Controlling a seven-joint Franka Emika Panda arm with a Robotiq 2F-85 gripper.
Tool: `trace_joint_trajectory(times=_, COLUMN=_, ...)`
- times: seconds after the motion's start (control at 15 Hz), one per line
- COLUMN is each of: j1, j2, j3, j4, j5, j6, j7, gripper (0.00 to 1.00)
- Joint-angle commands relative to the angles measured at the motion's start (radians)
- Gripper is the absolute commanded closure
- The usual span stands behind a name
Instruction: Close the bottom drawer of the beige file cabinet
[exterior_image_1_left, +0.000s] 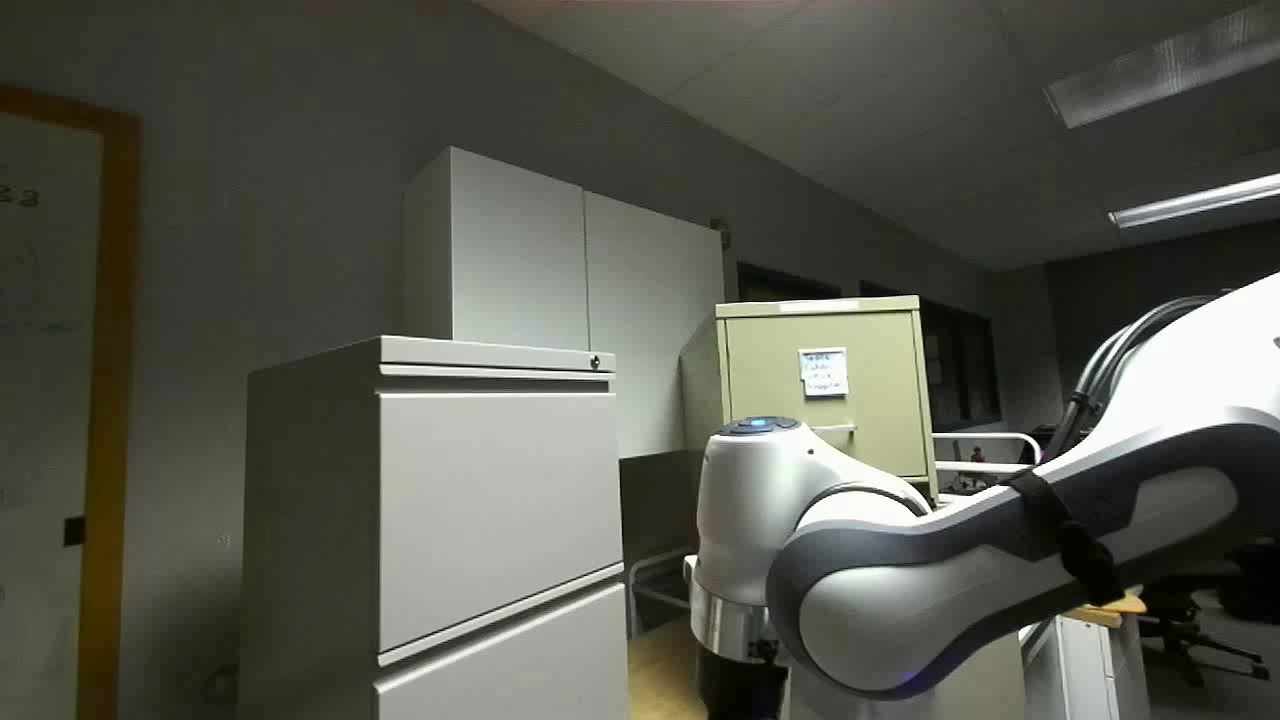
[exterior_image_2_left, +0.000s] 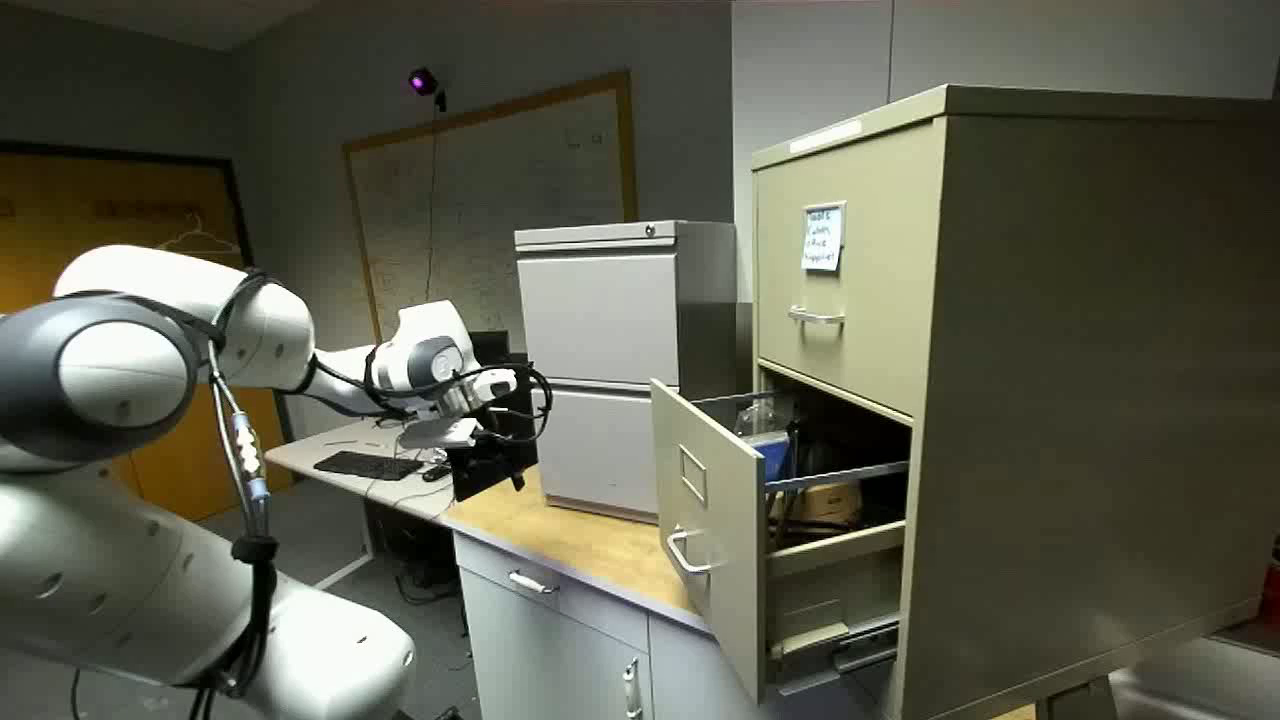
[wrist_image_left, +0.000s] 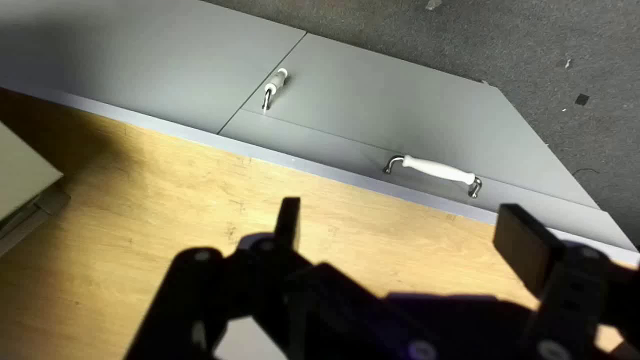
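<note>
The beige file cabinet (exterior_image_2_left: 1080, 400) stands on the right in an exterior view, and its upper part (exterior_image_1_left: 825, 450) shows behind my arm in an exterior view. Its top drawer (exterior_image_2_left: 850, 290) is shut. Its bottom drawer (exterior_image_2_left: 715, 550) is pulled well out, with things inside and a metal handle on its front. In the wrist view a beige corner (wrist_image_left: 25, 175), seemingly of this drawer, shows at the left edge. My gripper (wrist_image_left: 400, 227) is open and empty above the wooden top. In an exterior view the gripper (exterior_image_2_left: 495, 470) hangs apart from the drawer, to the left of its front.
A pale grey cabinet (exterior_image_2_left: 600, 320) stands on the wooden top (exterior_image_2_left: 580, 545), beside the open drawer and behind my gripper. Below the top is a grey cupboard (exterior_image_2_left: 560, 640) with white handles. A desk (exterior_image_2_left: 350, 440) with a keyboard stands further back.
</note>
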Motion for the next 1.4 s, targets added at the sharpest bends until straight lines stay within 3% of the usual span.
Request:
trace_joint_trajectory(times=0.0, j1=0.013, j2=0.002, j3=-0.012, j4=0.002, j5=-0.009, j6=-0.003, j7=0.007, gripper=0.00)
trace_joint_trajectory(times=0.47, j1=-0.015, j2=-0.006, j3=0.001, j4=0.005, j5=-0.037, j6=0.045, j7=0.059, gripper=0.02)
trace_joint_trajectory(times=0.53, j1=-0.024, j2=-0.008, j3=0.002, j4=0.002, j5=-0.043, j6=0.065, j7=0.079, gripper=0.25)
trace_joint_trajectory(times=0.67, j1=-0.057, j2=-0.014, j3=0.000, j4=-0.007, j5=-0.058, j6=0.114, j7=0.137, gripper=0.30)
trace_joint_trajectory(times=0.93, j1=-0.152, j2=-0.022, j3=-0.021, j4=-0.031, j5=-0.077, j6=0.187, j7=0.247, gripper=0.63)
trace_joint_trajectory(times=1.27, j1=-0.281, j2=-0.048, j3=-0.058, j4=-0.075, j5=-0.089, j6=0.187, j7=0.346, gripper=0.99)
trace_joint_trajectory(times=1.33, j1=-0.314, j2=-0.051, j3=-0.056, j4=-0.084, j5=-0.104, j6=0.190, j7=0.375, gripper=1.00)
